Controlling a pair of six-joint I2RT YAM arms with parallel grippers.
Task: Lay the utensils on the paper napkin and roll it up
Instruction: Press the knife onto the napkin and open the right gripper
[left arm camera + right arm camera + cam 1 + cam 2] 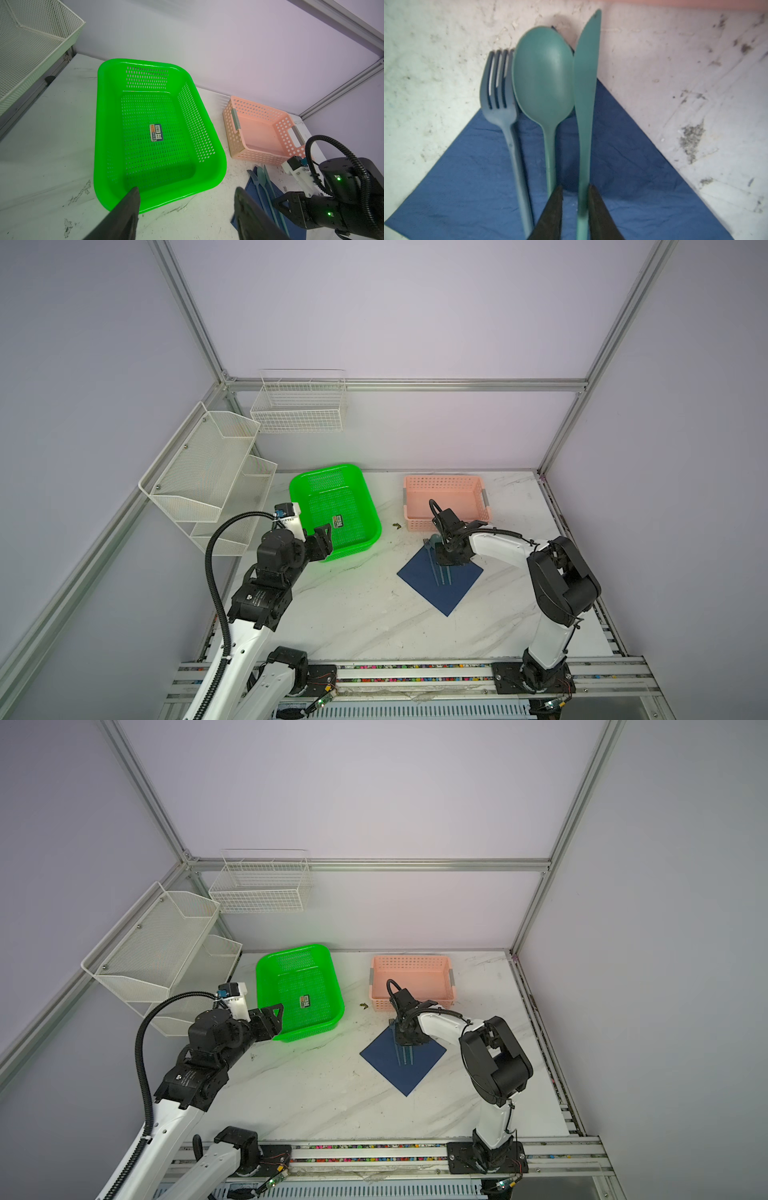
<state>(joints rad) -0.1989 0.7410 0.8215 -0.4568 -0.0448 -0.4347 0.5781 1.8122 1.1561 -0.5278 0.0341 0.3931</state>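
On napkin [633, 166]: fork [497, 97], spoon [544, 79], knife [586, 83] side by side, likely for rolling.
Right claw [575, 187]: narrowly parted astride knife handle.
Left claw [186, 189]: spread, empty, by basket [104, 124].

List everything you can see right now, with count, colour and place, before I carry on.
napkin: one, navy, flat on the table, right of centre
fork: one, teal-blue, on the napkin
spoon: one, teal, between fork and knife
knife: one, teal, on the napkin
green basket: one, back left
label: one, dark, on the green basket's floor
pink basket: one, back right
wire basket: one, white, back wall
mesh shelf: one, white, left wall
scrap: one, dark, between the baskets
table: one, white marble
left gripper: black, open, by the green basket
right gripper: black, slightly open astride the knife's handle
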